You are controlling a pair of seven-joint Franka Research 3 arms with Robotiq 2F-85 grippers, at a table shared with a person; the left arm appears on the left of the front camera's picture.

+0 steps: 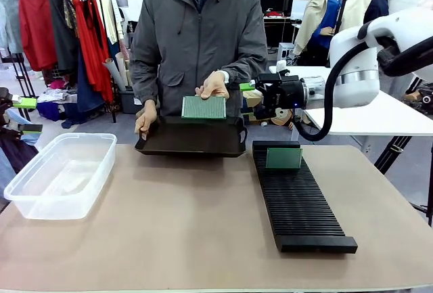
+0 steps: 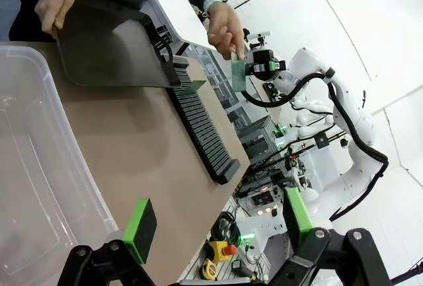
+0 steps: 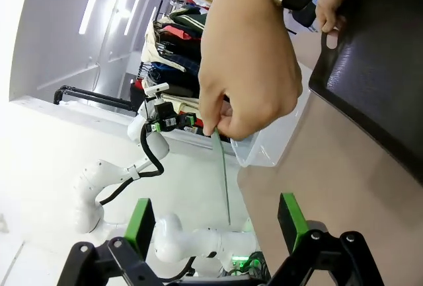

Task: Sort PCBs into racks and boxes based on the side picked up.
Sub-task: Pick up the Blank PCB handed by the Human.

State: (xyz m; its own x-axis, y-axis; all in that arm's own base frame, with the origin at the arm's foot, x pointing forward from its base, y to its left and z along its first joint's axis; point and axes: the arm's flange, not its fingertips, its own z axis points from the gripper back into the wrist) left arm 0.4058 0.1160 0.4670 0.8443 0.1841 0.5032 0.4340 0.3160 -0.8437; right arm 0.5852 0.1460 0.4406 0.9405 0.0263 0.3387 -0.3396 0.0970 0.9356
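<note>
Your right gripper (image 3: 215, 223) has its jaws spread to the full and has hold of nothing. In the right wrist view a PCB (image 3: 223, 174) is seen edge-on in line with the gap between the two green pads. Its near end appears about level with the pad tips and touches neither. The person's hand (image 3: 251, 68) pinches that board at its upper edge. In the front view the board is upright with its light dotted face towards you, above the dark tray (image 1: 193, 141). The gripper is near the board's right edge and apart from it. The person's other hand (image 1: 145, 118) grips the tray's left end at the far side of the table (image 1: 169, 239).

Your left gripper (image 2: 218, 226) is likewise wide open and empty. It hangs over the table's left part, close to the clear tub (image 2: 33, 167).

The black rack (image 1: 298, 201) lies on the table's right half, running from near to far. A second PCB (image 1: 284, 158) stands upright in a slot at its far end. You cannot tell whether the rack and the tray touch.
</note>
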